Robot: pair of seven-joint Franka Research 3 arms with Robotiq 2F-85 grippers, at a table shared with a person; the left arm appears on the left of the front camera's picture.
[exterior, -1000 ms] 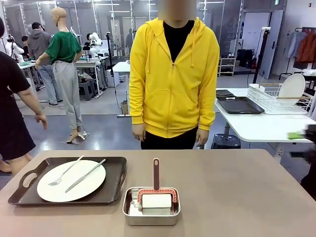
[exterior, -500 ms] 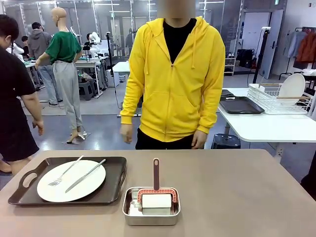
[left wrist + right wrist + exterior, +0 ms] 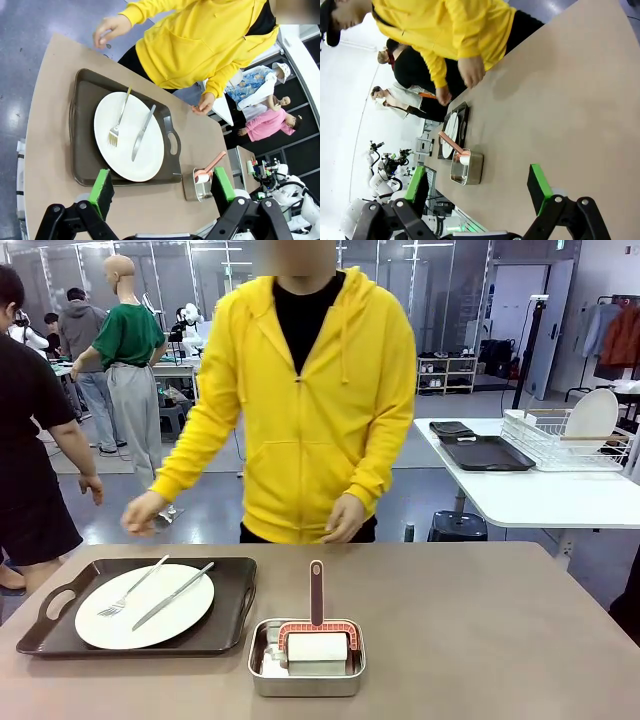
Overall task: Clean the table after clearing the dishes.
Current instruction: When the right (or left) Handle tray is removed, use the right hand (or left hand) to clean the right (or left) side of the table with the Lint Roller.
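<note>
My left fingers point(image 3: 102, 186) are spread wide apart with nothing between them, above the near edge of the desk point(image 3: 50, 125). My right fingers point(image 3: 538, 186) are also apart and empty, over a bare stretch of desk. 1 white plate point(image 3: 145, 605) lies on a dark tray point(image 3: 232, 590) at the desk's left side, carrying 1 fork point(image 3: 132, 588) and 1 knife point(image 3: 172, 596) side by side. Just right of the tray sits a steel pan point(image 3: 306, 685) holding a red-framed roller point(image 3: 317, 647), with its handle pointing at the person. The person point(image 3: 300, 410), in a yellow hoodie, leans at the far edge with 1 hand point(image 3: 143, 511) stretched toward the tray, clear of it.
</note>
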